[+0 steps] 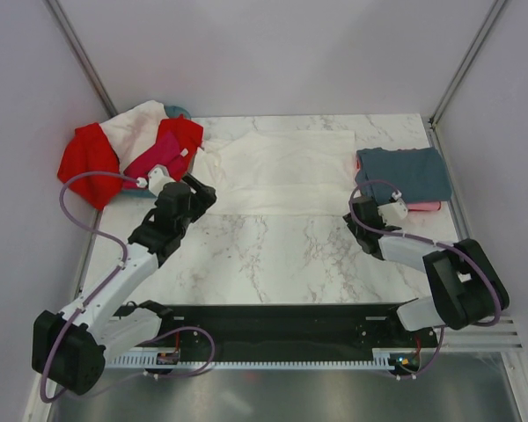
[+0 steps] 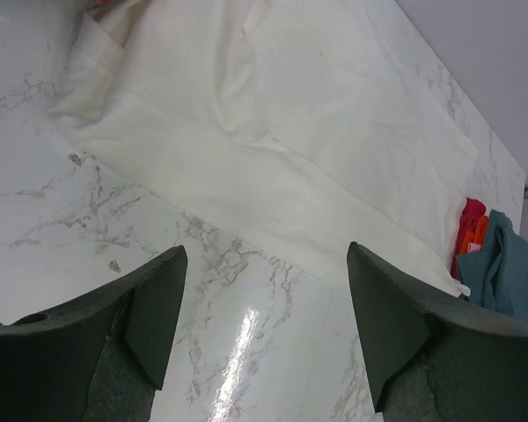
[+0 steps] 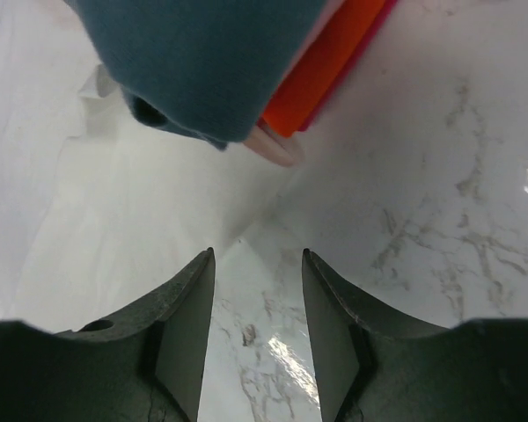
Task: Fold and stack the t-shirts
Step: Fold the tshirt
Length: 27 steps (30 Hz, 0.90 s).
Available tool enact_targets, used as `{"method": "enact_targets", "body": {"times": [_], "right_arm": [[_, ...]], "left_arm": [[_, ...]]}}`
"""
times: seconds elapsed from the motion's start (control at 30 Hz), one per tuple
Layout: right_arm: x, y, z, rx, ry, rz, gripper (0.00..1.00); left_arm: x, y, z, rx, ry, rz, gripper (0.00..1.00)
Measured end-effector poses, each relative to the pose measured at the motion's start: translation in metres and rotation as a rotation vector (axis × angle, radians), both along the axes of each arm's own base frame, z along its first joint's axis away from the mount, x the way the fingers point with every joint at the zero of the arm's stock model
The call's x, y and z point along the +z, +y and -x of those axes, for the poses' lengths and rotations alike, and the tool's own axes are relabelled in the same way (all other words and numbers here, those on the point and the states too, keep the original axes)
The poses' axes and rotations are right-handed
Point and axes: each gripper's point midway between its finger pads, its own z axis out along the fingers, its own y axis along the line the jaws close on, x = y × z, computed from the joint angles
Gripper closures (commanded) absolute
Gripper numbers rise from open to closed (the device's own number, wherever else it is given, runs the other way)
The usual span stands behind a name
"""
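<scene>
Nearest, at the left gripper (image 2: 266, 249): stands wide open and empty over bare worktop (image 2: 62, 264), just short of the near-left edge of the white t-shirt (image 2: 273, 132), spread flat with its long axis running left to right. Further right, at the right gripper (image 3: 258, 255): stands part open, nothing between the jaws, by that shirt's near-right corner and just before the folded slate t-shirt (image 3: 202, 61). Probably calls for both arms, the right one nearer its own end of the near hem.
</scene>
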Motion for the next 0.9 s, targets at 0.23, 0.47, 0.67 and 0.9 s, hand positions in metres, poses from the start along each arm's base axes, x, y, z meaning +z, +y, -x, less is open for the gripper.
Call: {"method": "enact_targets", "body": {"times": [0.23,0.47,0.67,0.9], "right_arm": [[-0.001,0.006,-0.024,-0.024,-0.014,-0.003,0.53],[-0.004,0.004,-0.038,-0.060,-0.018,0.019,0.70],[-0.009,0.007,-0.047,-0.052,0.000,0.033,1.00],[-0.001,0.007,-0.025,0.002,0.016,0.023,1.00]], "left_arm": [[-0.019,0.019,0.002,0.086,0.028,-0.009,0.23],[-0.021,0.031,0.002,0.140,0.023,-0.016,0.23],[-0.023,0.034,0.001,0.155,0.028,-0.026,0.23],[-0.043,0.038,0.005,0.174,0.072,-0.038,0.24]]}}
